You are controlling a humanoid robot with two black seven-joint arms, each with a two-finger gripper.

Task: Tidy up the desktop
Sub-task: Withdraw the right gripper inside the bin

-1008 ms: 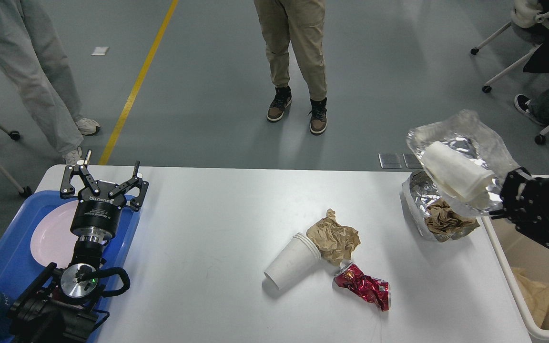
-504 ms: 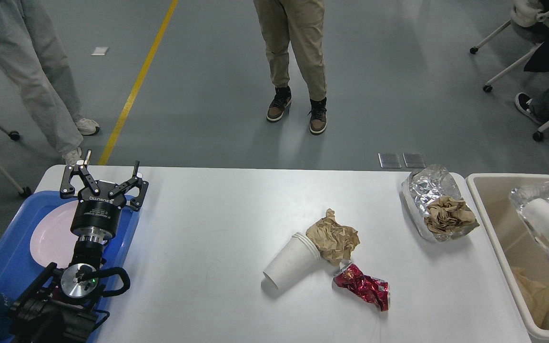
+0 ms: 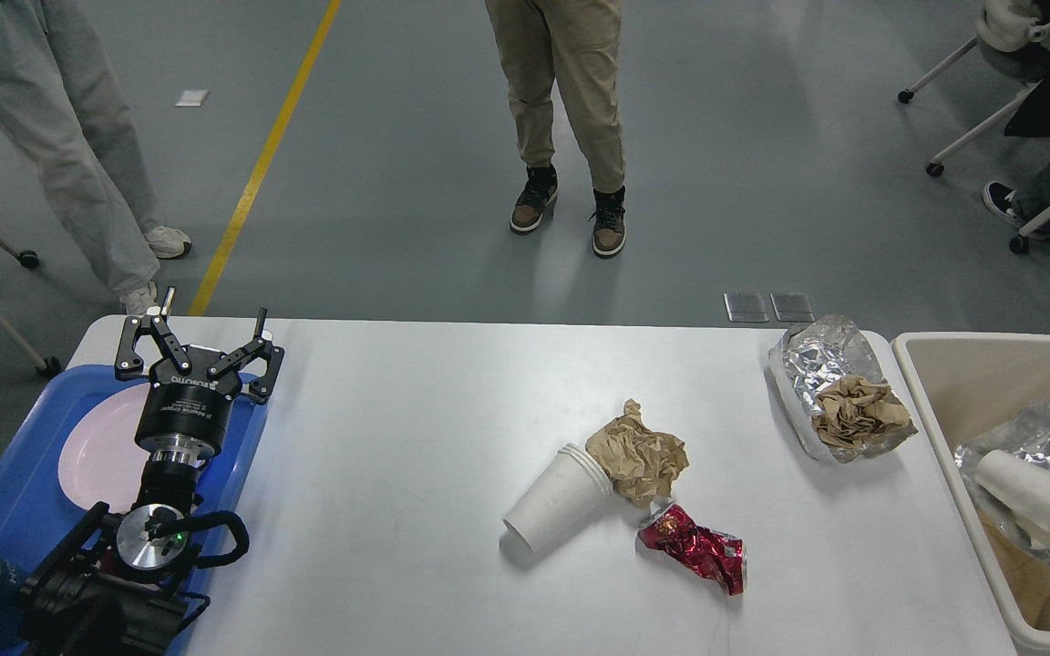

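Desktop (image 3: 416,410), white and wide, fills the lower view; blue tray (image 3: 5,492) with a pink plate (image 3: 97,446) overlaps its left end; beige bin (image 3: 953,364) stands just off its right end, holding a foil bag (image 3: 1049,437); left gripper (image 3: 200,339) hovers above the tray, fingers spread apart and empty; stacked white cups (image 3: 557,501), brown paper (image 3: 639,456) and a crushed red can (image 3: 694,549) touch mid-table; right gripper unseen.

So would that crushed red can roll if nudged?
Probably not: the crushed red metal can looks dented flat and lies on its side on the white desktop. It likely feels light and would slide or scrape instead.
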